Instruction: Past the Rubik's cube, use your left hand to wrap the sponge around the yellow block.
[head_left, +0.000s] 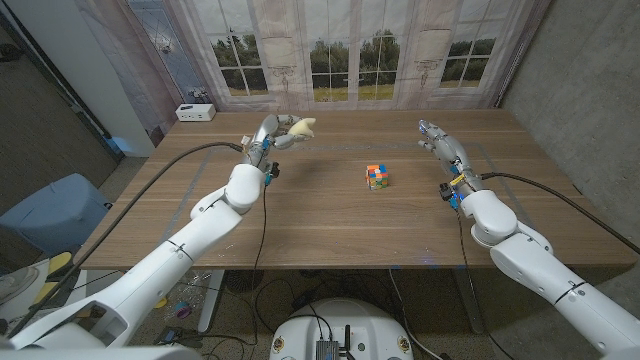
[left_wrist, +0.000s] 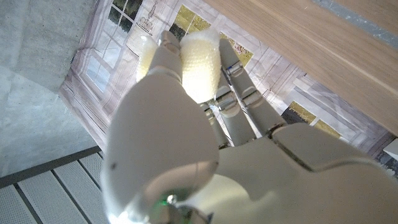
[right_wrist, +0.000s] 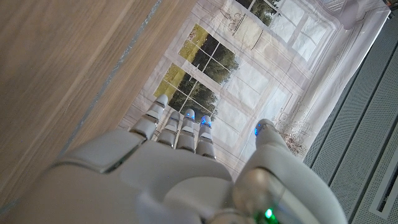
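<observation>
Left hand (head_left: 272, 135) raised over far left part of table (head_left: 330, 225), fingers pinching pale yellow sponge (head_left: 302, 127); left wrist view shows sponge (left_wrist: 200, 65) held at fingertips. Yellow block: cannot tell, maybe hidden inside sponge. Rubik's cube (head_left: 377, 177) sits on table near centre, right of left hand, well apart from both hands. Right hand (head_left: 441, 145) at far right, fingers straight and close together, holding nothing. White box (head_left: 195, 112) at far left table edge.

Table (head_left: 330, 215): wood, matt, visible grain. Both hands, left (head_left: 268, 138) and right (head_left: 440, 143): smooth glossy silver-grey shells. Sponge (left_wrist: 200, 65): pale yellow, porous, rough. Rubik's cube (head_left: 377, 177): glossy coloured plastic.
</observation>
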